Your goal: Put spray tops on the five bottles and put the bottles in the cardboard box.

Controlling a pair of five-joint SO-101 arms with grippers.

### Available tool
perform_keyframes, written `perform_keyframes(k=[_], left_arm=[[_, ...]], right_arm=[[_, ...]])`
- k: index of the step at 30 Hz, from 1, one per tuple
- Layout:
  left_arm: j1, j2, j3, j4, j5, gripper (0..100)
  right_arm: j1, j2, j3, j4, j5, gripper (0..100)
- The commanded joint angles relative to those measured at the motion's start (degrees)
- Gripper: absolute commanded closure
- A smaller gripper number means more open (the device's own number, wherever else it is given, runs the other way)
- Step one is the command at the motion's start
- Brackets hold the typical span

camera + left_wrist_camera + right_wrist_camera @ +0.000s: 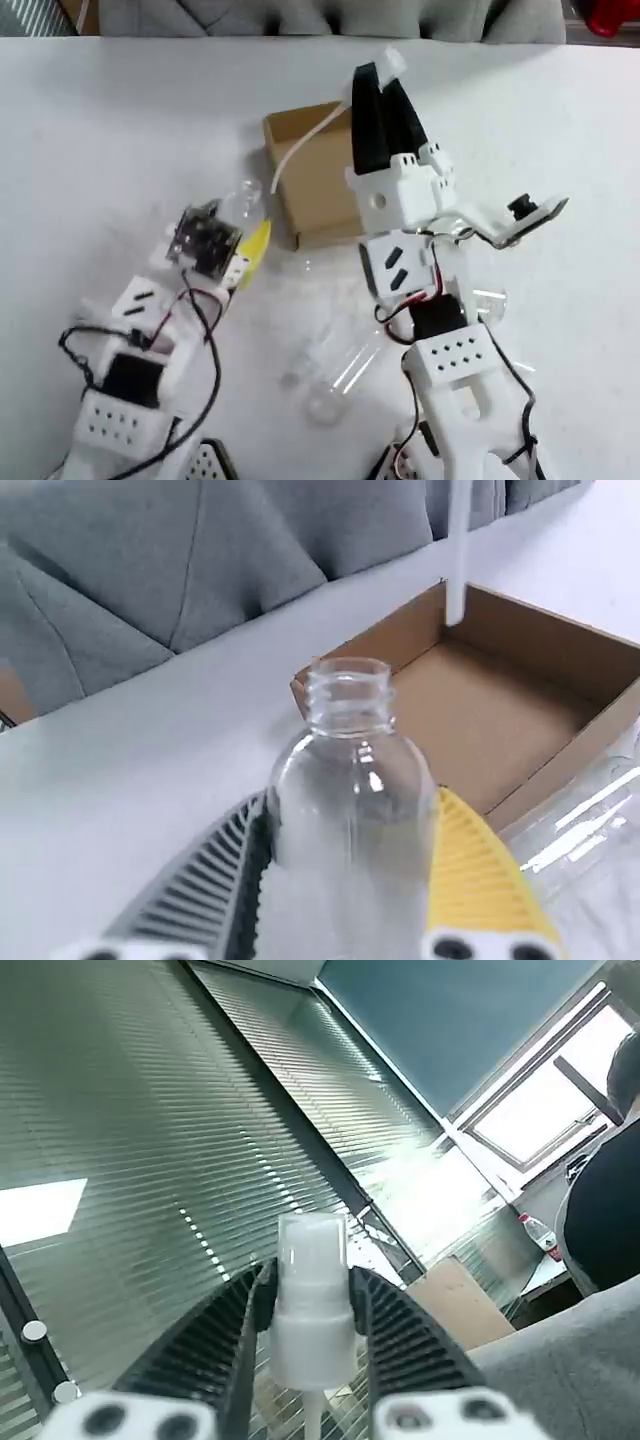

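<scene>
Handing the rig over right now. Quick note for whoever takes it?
Left gripper: shut on an open-necked bottle, upright, beside the cardboard box.
Right gripper: shut on a spray top, held over the box, its tube hanging down.
Other clear bottles lie on the table between the arms; count unclear.
Done: no capped bottle in view; the visible box floor is bare.
Left: fit the top on the held bottle, box it, repeat for the rest.
</scene>
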Motion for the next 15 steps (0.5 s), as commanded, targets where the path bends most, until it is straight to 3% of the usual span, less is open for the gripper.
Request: perform_keyframes(k=[1,11,15], left_arm=[[0.7,-11.1,2.6,2.2,-0.4,98],[0.7,-12.5,5.4,0.3,-0.4,98],[0.7,-12.5,5.4,0.3,-0.4,98]], right_arm=[[0.2,-0.9,-0.6,-0.8,-0.5,98.1],[0.0,-9.5,3.1,-0.7,-4.8,98.1],[-4.0,-14.8,4.6,4.6,-4.7,98.1]])
